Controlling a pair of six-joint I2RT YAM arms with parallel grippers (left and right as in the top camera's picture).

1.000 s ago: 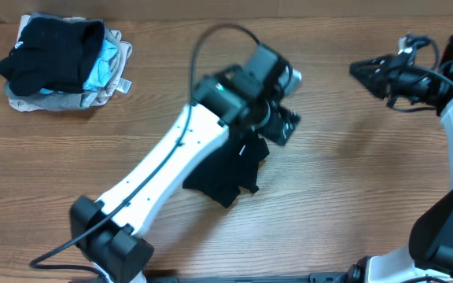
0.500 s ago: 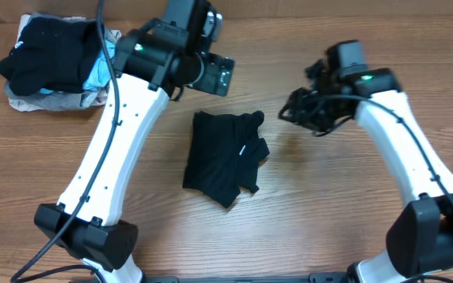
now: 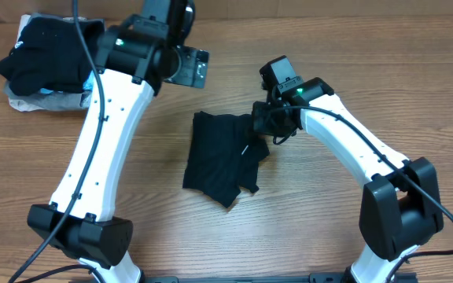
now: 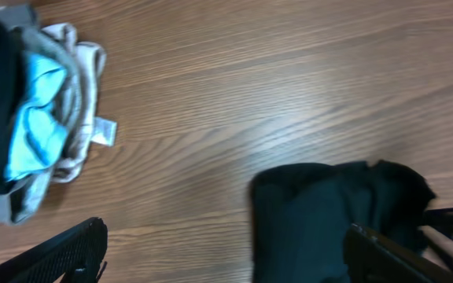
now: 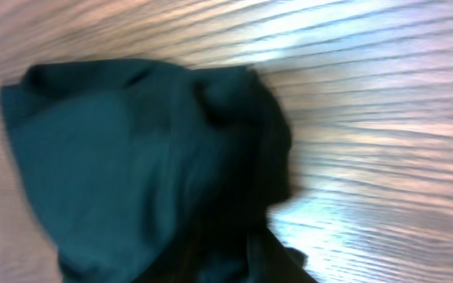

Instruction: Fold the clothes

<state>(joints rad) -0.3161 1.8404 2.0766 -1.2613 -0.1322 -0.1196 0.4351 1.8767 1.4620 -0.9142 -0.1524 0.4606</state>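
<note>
Up at the far left, the pile of folded clothes (image 3: 49,67) sits at the back corner of the table (image 3: 352,63), black on top, light blue and beige beneath. Just to its right, my left gripper (image 3: 189,69) hangs over bare wood behind the shirt. The left wrist view shows its fingers (image 4: 69,251) spread wide and holding nothing.

Mid-table lies the black shirt (image 3: 222,161), part-folded into a rough oblong and flat on the wood. Its long axis runs from the back of the table toward the near edge. A small white tag (image 3: 246,149) shows near its right side.

At the shirt's far right corner is my right gripper (image 3: 264,124), down on or just above the bunched cloth there. The right wrist view fills with dark fabric and shows no fingertips, so I cannot tell whether the jaws are closed on the corner or merely over it.

From that gripper, the body of the shirt lies to the left and toward the near edge. I judge the right arm to be the one placed for the next fold, with the left too far back to help without coming in. The wood grain is smooth and bare on every side of the shirt, giving room to drag or flip. The only crowding is the left arm (image 3: 104,149), which slants across the table between the pile and the shirt.
</note>
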